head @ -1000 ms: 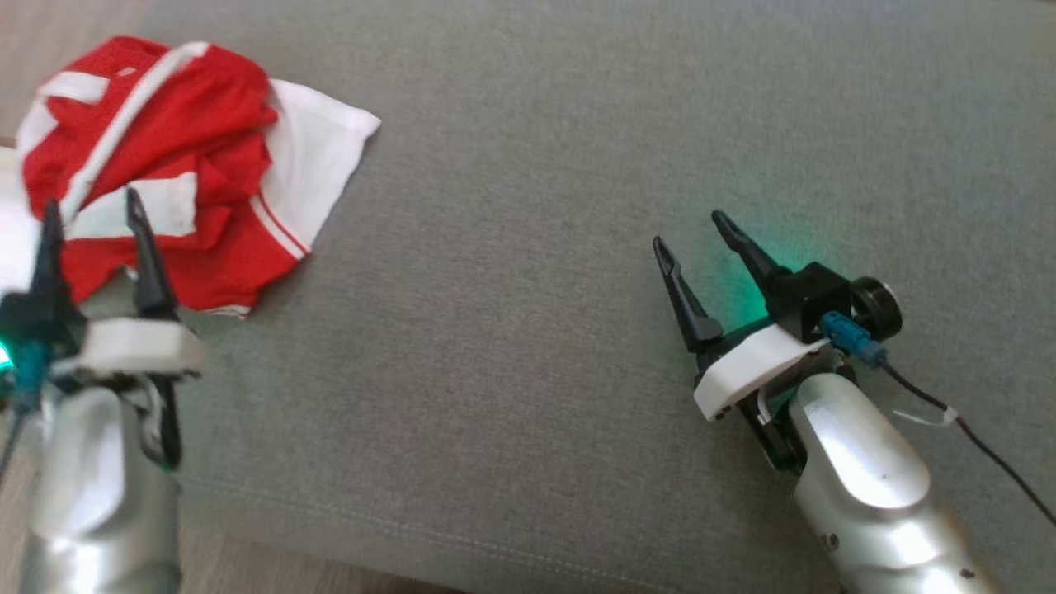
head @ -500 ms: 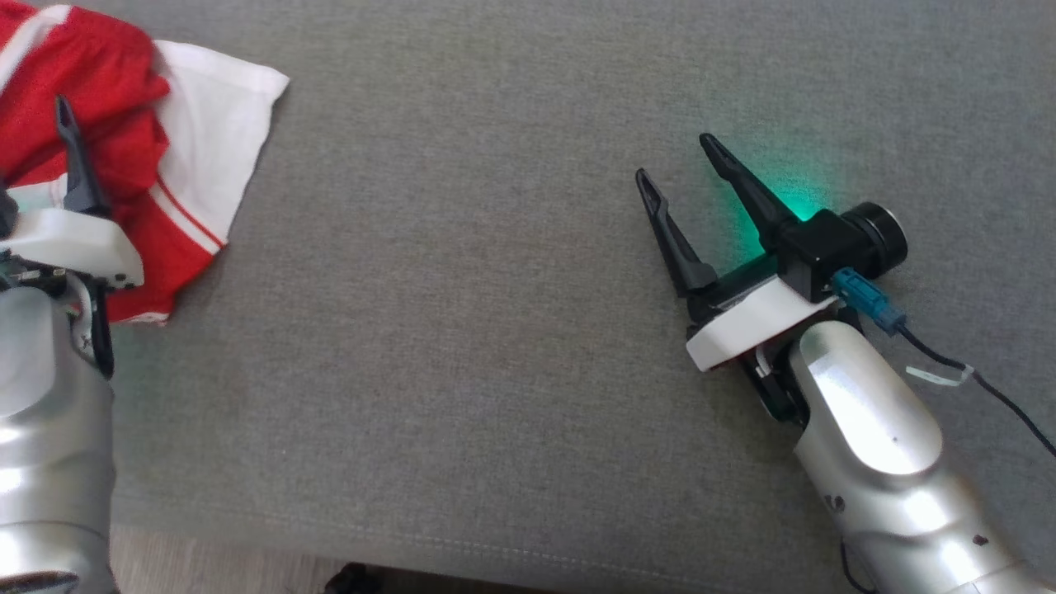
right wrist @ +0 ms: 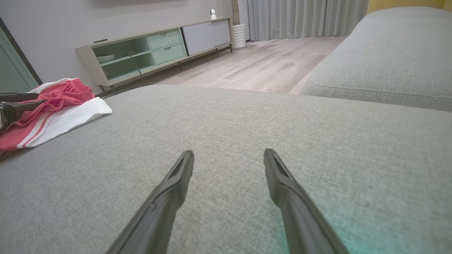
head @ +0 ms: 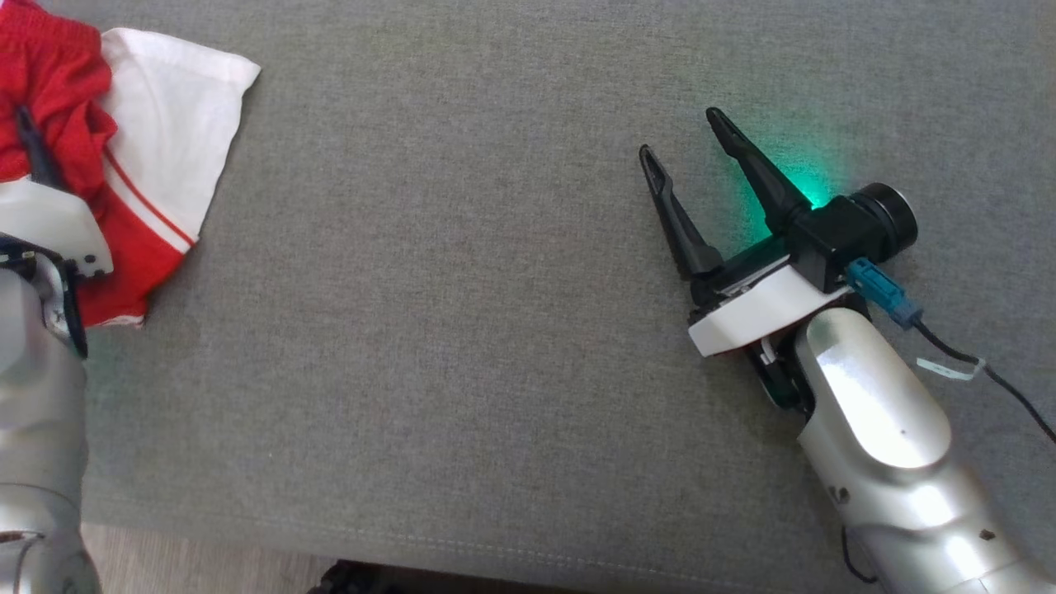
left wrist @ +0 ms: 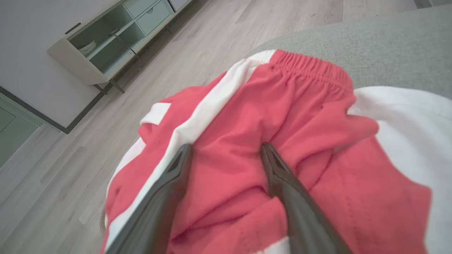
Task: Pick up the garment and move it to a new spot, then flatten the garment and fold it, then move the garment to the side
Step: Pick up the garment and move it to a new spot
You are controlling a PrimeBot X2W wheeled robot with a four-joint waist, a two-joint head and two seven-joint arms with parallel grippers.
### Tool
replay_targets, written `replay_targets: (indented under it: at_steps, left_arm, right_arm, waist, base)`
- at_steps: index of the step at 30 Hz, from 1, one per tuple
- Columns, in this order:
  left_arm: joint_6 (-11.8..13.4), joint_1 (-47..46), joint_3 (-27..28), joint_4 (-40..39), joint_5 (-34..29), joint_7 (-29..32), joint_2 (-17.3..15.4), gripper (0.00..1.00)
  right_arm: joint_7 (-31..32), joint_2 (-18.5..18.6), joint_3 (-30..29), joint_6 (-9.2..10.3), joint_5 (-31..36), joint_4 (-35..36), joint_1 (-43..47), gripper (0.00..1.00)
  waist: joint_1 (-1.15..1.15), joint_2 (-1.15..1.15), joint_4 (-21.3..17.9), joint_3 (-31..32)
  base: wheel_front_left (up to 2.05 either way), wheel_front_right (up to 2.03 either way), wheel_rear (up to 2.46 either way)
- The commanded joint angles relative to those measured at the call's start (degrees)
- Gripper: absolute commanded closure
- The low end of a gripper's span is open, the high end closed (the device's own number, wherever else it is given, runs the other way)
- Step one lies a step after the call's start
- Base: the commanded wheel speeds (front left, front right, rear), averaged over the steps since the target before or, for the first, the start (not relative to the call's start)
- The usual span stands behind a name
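A grey cushion point(head: 462, 330) is the work surface, with wood floor point(right wrist: 268, 67) and a low cabinet point(right wrist: 141, 53) beyond. The garment point(head: 173, 124), red and white shorts, lies bunched at the upper left of the head view. The pick-up looks to be the step in hand. The left gripper point(left wrist: 226, 148) is spread wide, tips at the red cloth, nothing pinched; next it must close on a fold. The right gripper point(head: 681, 134) is also wide open and empty, over bare cushion at centre right.
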State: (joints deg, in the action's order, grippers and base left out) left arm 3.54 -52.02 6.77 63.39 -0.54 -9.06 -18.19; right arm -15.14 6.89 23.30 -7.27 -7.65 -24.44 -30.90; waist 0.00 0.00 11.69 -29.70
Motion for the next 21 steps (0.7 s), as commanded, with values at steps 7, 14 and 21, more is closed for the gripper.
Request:
replay_targets:
  at_steps: [7,14,21]
  left_arm:
    - [0.5,-2.2,0.2,2.4,0.5,0.2,-4.3,0.67]
    - [-1.0,-2.9,-0.1,4.5,1.5,-1.7,-4.3,1.0]
    - [-3.0,-4.3,-0.8,4.7,2.4,-4.0,-4.2,1.0]
  right_arm:
    - [0.1,0.3,0.2,-0.22,-0.5,-0.7,1.6,0.0]
    - [0.1,0.0,0.3,-0.22,-0.7,-0.8,1.4,0.0]
    - [0.1,-0.3,0.7,-0.22,-1.1,-1.0,1.1,0.0]
  waist:
    - [0.0,0.0,-0.2,-0.8]
    - [0.0,0.0,-0.5,-0.8]
    - [0.0,0.0,-1.1,-1.1]
  base:
    - [0.0,0.0,0.0]
    - [0.0,0.0,0.0]
    - [0.0,0.0,0.0]
